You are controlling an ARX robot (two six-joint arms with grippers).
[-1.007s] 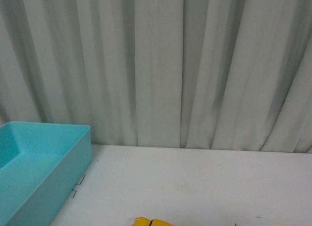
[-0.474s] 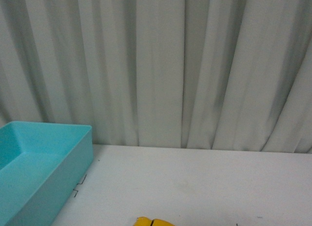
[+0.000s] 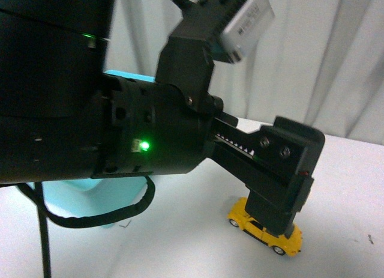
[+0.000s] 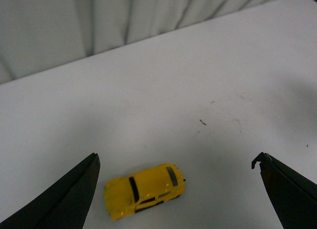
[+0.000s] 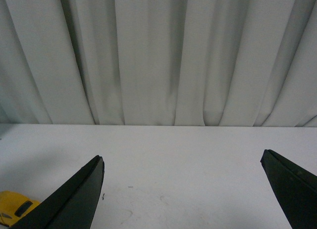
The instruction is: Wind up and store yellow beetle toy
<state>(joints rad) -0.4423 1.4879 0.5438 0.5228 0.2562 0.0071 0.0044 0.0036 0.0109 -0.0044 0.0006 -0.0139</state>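
The yellow beetle toy (image 3: 265,227) stands on its wheels on the white table (image 3: 198,230). My left gripper (image 3: 277,213) is open and hovers just above the toy, its black finger covering the toy's middle. In the left wrist view the toy (image 4: 144,189) lies between the wide-open jaws of my left gripper (image 4: 177,162), closer to one finger, touching neither. My right gripper (image 5: 182,157) is open and empty over bare table; the toy (image 5: 14,205) shows at the edge of that view, outside the jaws. The right gripper is not seen in the front view.
The turquoise bin (image 3: 90,197) stands at the left, mostly hidden behind my black left arm (image 3: 138,140), which fills much of the front view with a loose cable (image 3: 102,218). A grey pleated curtain (image 3: 336,56) hangs behind the table.
My left arm has swung into the front view and now blocks most of it. The toy, before only a sliver at the bottom edge, now shows whole under the gripper.
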